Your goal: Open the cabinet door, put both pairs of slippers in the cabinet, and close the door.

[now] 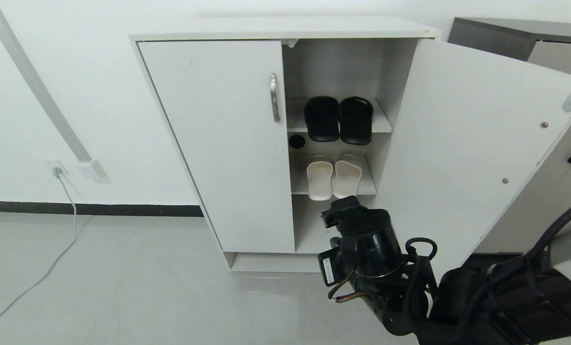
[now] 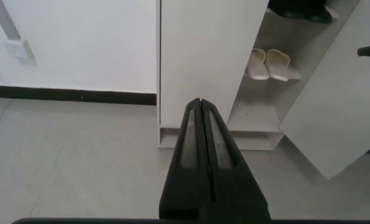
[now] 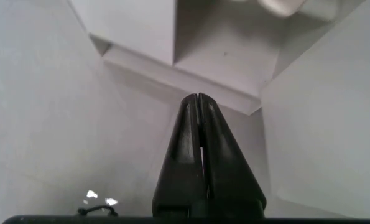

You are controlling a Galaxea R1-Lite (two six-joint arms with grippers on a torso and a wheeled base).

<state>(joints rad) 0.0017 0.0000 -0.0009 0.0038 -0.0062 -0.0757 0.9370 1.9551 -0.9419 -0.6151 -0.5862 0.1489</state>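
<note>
— What's in the cabinet (image 1: 285, 29)?
— I count two pairs, mid-frame: black slippers (image 1: 338, 120) on the upper shelf, white slippers (image 1: 334, 178) on the shelf below. Right door (image 1: 472, 143) is wide open, left door (image 1: 218, 143) closed.
— Anything in the way?
— My right arm (image 1: 371, 249), low before the opening. Left gripper (image 2: 200, 104) and right gripper (image 3: 199, 99) are pressed together, holding nothing

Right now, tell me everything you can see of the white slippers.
The white slippers are a cream pair of open-heeled slides that look like moulded foam or plastic. They lie flat and close together, side by side with toes pointing inward, on the lower shelf in the open half of the cabinet, directly under the black pair. Nothing grips them.
</note>
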